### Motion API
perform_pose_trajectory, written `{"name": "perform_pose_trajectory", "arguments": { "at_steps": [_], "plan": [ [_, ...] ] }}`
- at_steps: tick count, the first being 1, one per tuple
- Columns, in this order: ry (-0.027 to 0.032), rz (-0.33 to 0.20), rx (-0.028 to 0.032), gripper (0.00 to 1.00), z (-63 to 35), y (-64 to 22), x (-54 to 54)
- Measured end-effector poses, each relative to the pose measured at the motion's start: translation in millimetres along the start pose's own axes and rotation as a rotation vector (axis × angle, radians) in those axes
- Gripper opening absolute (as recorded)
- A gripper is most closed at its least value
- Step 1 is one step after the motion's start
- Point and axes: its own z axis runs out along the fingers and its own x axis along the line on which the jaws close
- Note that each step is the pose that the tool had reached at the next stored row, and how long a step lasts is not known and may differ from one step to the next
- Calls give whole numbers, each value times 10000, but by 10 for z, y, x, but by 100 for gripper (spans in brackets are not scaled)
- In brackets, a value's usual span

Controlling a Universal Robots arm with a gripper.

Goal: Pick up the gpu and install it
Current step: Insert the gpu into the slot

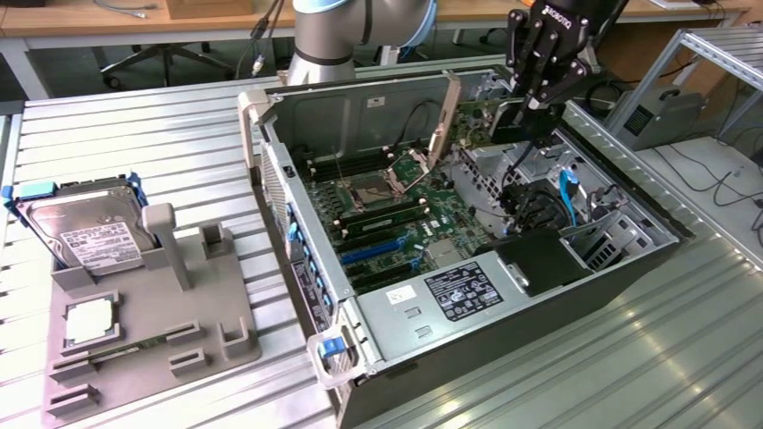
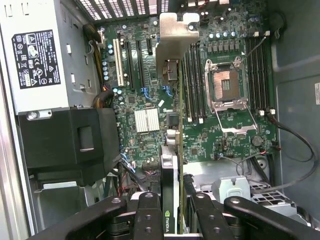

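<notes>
The black gripper [image 2: 172, 214] clamps the slim black gpu card [image 2: 168, 172] edge-down beneath it, its long axis parallel to the green motherboard's slots [image 2: 131, 59].

White "ROBOTIQ" lettering runs along the gripper [image 1: 533, 100] body. The gpu [image 2: 169, 200] edge bears the Nvidia eye logo with small lettering beneath. The power supply [image 2: 36, 57] label shows certification marks and fine print too small to read; likewise the hard drive [image 1: 86, 231] label.

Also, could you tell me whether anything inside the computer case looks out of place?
Only the CPU socket: it sits empty with its metal retention frame swung open. Nothing else looks askew or damaged.
</notes>
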Motion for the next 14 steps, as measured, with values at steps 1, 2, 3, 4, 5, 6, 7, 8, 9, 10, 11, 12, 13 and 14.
{"name": "perform_pose_trajectory", "arguments": {
  "at_steps": [1,2,3,4,5,6,7,8,9,10,11,12,13,14],
  "plan": [
    [0,0,0,27,0,0,0],
    [0,0,0,27,0,0,0],
    [0,0,0,27,0,0,0],
    [-1,0,0,27,0,0,0],
    [0,0,0,27,0,0,0],
    [-10,0,-1,27,1,0,0],
    [-45,0,-5,27,2,0,1],
    [-113,-1,-13,27,2,0,0],
    [-145,0,-16,27,3,0,0],
    [-146,0,-16,27,3,0,0],
    [-146,0,-17,27,3,0,0],
    [-146,0,-17,27,3,0,0],
    [-146,0,-16,27,3,0,0],
    [-146,0,-16,27,7,0,0]
  ]
}}
